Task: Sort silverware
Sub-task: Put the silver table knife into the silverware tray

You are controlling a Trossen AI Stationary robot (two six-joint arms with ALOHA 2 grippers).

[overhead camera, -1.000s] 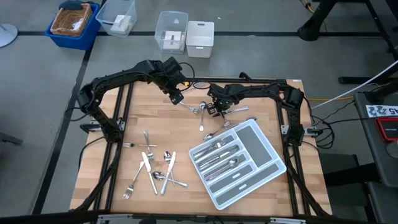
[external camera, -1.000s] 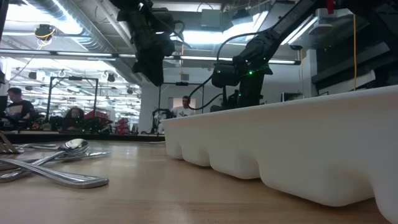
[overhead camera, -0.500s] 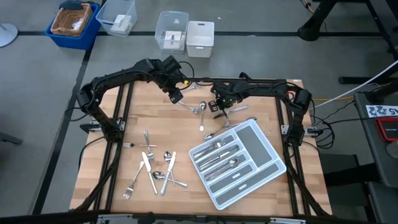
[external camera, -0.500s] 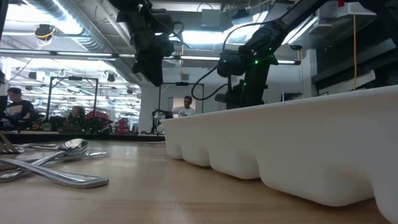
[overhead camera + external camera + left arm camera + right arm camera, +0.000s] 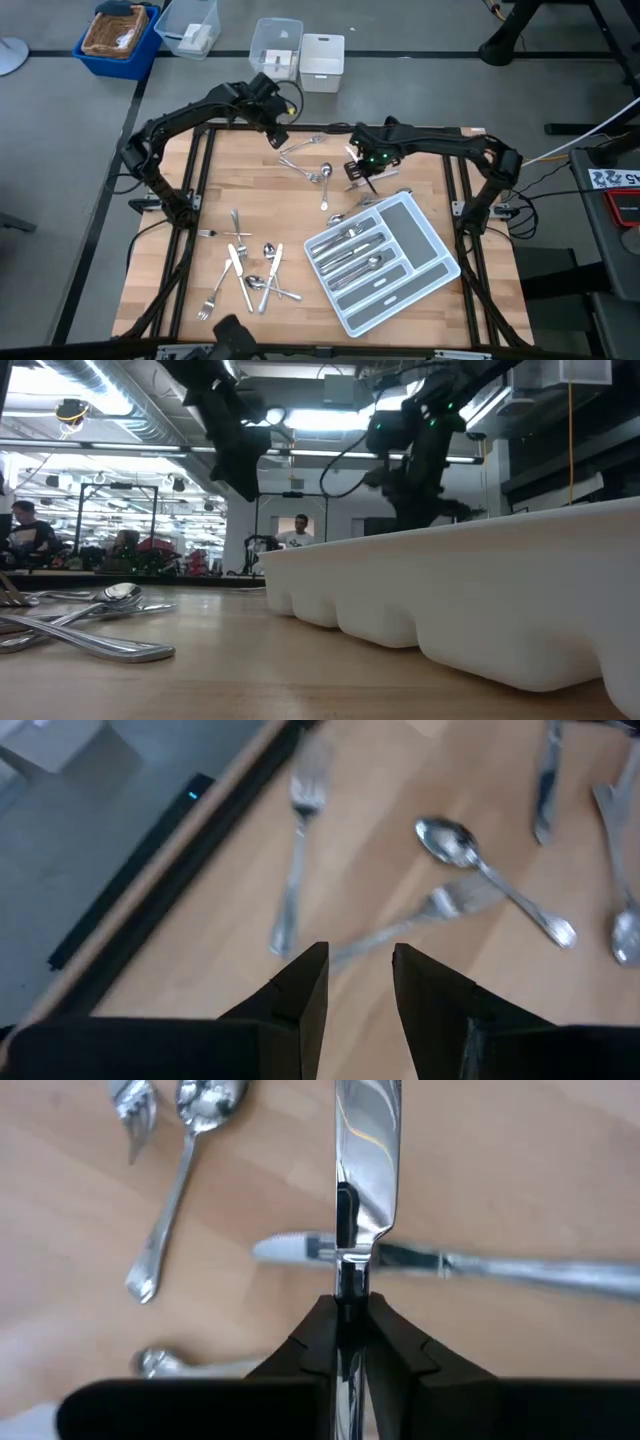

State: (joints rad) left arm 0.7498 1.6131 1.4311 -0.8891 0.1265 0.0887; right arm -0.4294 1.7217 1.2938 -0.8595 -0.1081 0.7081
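We see the right gripper clamped on a table knife, its fingers pressed against the handle just behind the blade, which sticks straight out ahead of them. In the high view this gripper sits just above centre of the frame, over the far part of the wooden table. Below the held knife a second knife lies crosswise on the wood, with a spoon at the upper left of the right wrist picture.

The left gripper hangs with its fingers apart and nothing between them, above a fork and another spoon; in the high view it is left of the right one, near the table's far edge.

More silverware is scattered at the lower left of the high view, and several pieces lie in the grey tray at lower right.
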